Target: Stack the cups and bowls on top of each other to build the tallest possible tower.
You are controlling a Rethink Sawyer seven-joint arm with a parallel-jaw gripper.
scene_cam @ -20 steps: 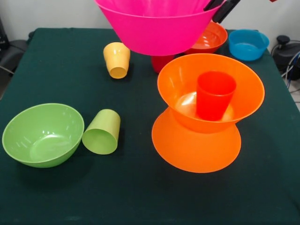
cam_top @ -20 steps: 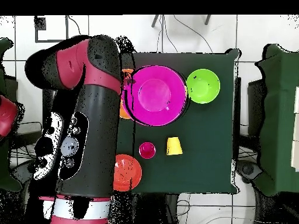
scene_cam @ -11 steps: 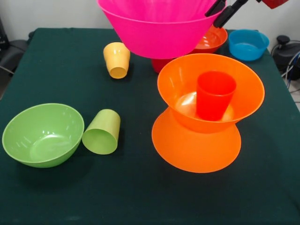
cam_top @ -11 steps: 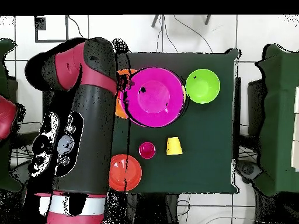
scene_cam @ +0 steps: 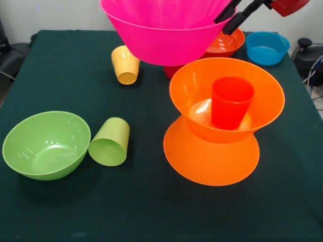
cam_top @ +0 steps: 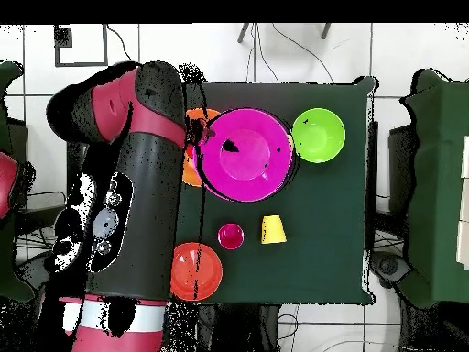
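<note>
On the counter (scene_cam: 60, 60), working left to right in the front view, the lime green bowl (scene_cam: 46, 144) sits upright with the lime green cup (scene_cam: 109, 142) lying on its side just beside it. Behind them the yellow-orange cup (scene_cam: 125, 64) lies on its side. Next comes the large pink bowl (scene_cam: 166, 30), held clear of the counter. The tool (scene_cam: 233, 13) is clamped on its rim at the right, one finger inside and one outside. Compared with a second ago, the pink bowl has dropped slightly and its held side is lower. In the overhead view it has barely moved. Right of centre, the tower consists of one orange bowl inverted, a second orange bowl upright on it, and the red-orange cup (scene_cam: 231, 102) standing in that bowl. The pink bowl is not yet centred over the cup and remains unplaced. Judgement: further travel towards the cup, then a level descent, is needed. At the far right stand the round red-orange bowl (scene_cam: 228, 40) and the small blue bowl (scene_cam: 267, 48).
</note>
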